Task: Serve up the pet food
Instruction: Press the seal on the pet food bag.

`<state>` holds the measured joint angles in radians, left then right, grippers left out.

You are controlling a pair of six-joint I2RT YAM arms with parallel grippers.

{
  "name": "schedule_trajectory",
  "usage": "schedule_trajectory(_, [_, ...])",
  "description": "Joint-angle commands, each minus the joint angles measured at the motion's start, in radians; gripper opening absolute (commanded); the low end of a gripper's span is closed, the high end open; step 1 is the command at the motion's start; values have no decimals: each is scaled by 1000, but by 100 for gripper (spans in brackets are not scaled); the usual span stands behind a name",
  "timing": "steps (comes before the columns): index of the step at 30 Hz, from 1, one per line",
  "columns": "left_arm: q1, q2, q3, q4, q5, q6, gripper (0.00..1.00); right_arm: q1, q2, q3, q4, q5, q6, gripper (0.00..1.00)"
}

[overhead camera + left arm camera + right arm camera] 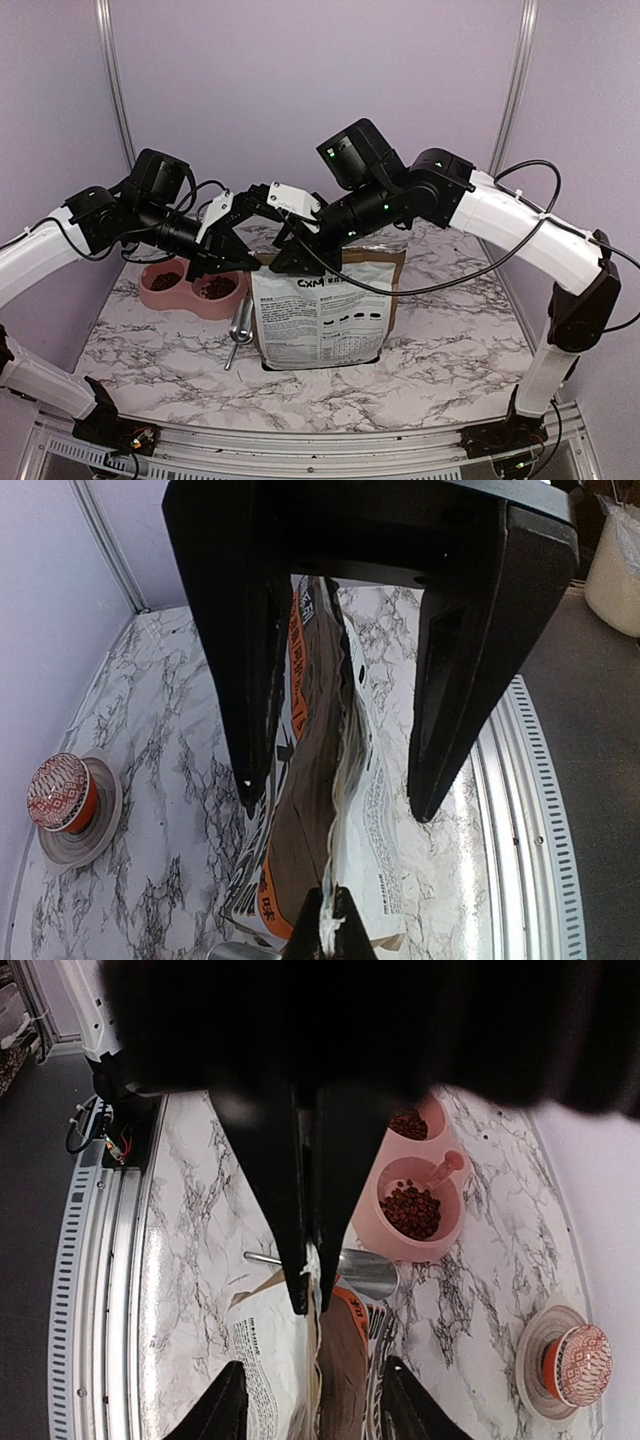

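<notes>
The pet food is dark reddish-brown kibble (412, 1210) lying in both cups of a pink double bowl (190, 300). A white-and-brown printed bag (320, 320) stands beside the bowl. My left gripper (327, 915) is shut on the bag's thin top edge, at the end nearest the bowl. My right gripper (315, 1405) is open. Its two fingers straddle the bag's top a little further along, one on each side. The inside of the bag is hidden.
A metal scoop (240, 335) lies on the marble table (450, 360) between bowl and bag. A small red-and-white patterned bowl sits on a small plate near the back wall. A ribbed metal rail (530, 810) runs along the table's near edge.
</notes>
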<state>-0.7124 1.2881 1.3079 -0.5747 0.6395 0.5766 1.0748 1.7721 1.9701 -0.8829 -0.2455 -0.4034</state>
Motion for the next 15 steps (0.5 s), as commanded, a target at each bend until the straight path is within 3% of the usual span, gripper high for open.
schedule_trajectory(1, [1, -45, 54, 102, 150, 8, 0, 14, 16, -7, -12, -21, 11, 41])
schedule_trajectory(12, [18, -56, 44, 102, 163, 24, 0, 24, 29, -22, -36, 43, -3, 21])
schedule_trajectory(15, [22, -80, 11, 125, 160, 46, 0, 24, 13, -39, -38, 64, -12, 24])
